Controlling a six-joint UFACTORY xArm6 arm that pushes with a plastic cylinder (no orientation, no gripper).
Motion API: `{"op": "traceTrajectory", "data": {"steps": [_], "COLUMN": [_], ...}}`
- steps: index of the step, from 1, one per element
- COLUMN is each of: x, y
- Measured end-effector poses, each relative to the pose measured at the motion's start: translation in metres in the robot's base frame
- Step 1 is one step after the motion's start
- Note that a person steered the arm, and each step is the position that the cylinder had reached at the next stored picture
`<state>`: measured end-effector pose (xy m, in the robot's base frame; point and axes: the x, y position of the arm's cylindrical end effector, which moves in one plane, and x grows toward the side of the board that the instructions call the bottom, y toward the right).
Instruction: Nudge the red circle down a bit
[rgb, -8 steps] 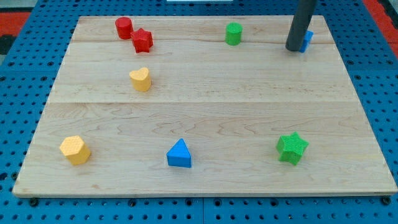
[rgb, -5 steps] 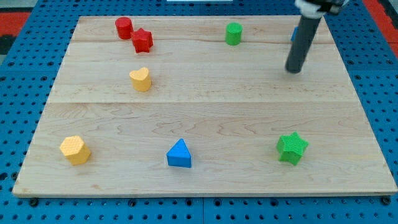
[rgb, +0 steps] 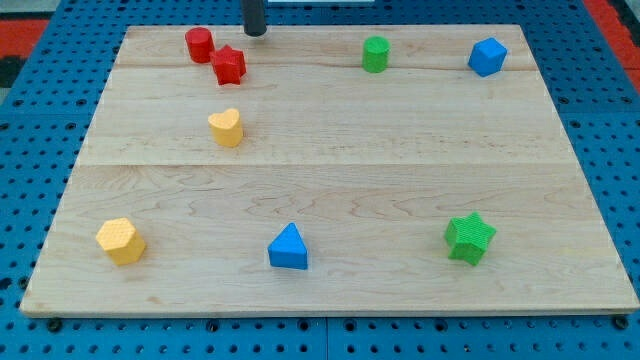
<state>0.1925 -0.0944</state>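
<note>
while my tip (rgb: 255, 33) sits at the view's top edge, red circle (rgb: 199, 44) left of it, apart, tool holding nothing

One view only, set high beyond the desk's (rgb: 330, 180) near edge at the view's bottom, tilted steeply down and facing toward the far edge at the view's top. Close enough to fill the frame with the whole desk, blue pegboard (rgb: 30, 200) showing round the sides.
</note>
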Motion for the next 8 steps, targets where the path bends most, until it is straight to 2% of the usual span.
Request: {"op": "traceTrajectory", "data": {"steps": [5,6,7,8], "x": [0.000,0.009,0.039,0.064], "y": [0.006,-0.053,-0.070,-0.040]}}
